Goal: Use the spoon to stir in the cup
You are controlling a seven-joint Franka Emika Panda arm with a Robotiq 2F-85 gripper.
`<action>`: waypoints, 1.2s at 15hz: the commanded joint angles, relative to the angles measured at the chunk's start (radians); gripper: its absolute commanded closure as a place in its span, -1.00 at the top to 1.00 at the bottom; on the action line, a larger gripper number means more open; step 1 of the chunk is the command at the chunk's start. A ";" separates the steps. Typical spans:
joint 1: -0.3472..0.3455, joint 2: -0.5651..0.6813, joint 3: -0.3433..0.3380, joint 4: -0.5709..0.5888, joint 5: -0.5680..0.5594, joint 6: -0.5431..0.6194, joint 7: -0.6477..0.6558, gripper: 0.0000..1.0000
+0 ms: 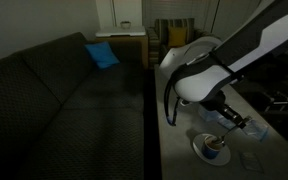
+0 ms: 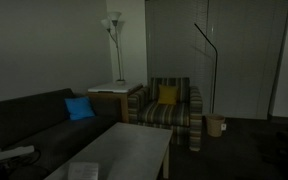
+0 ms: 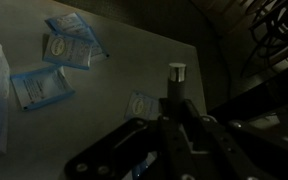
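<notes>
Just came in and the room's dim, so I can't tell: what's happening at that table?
A robot arm is working over the table. Its pincer is shut on a thin stick, apparently the spoon, and hangs beside and a little above the small cup on its saucer. The spoon seems not yet in the cup. Pale blue packets lie on the table nearby.

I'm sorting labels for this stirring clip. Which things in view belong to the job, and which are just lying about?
Belong to the job:
- gripper, shut on the spoon
- cup on its saucer

Just lying about:
- pale blue packets on the table
- blue cushion on the sofa
- striped armchair
- floor lamp
</notes>
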 commanded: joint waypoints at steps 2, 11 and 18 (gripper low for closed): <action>0.017 -0.030 -0.018 -0.018 -0.030 -0.029 -0.004 -0.92; -0.020 -0.089 -0.016 -0.042 -0.126 0.176 0.061 -0.92; -0.143 -0.093 0.011 -0.142 -0.140 0.710 0.031 -0.92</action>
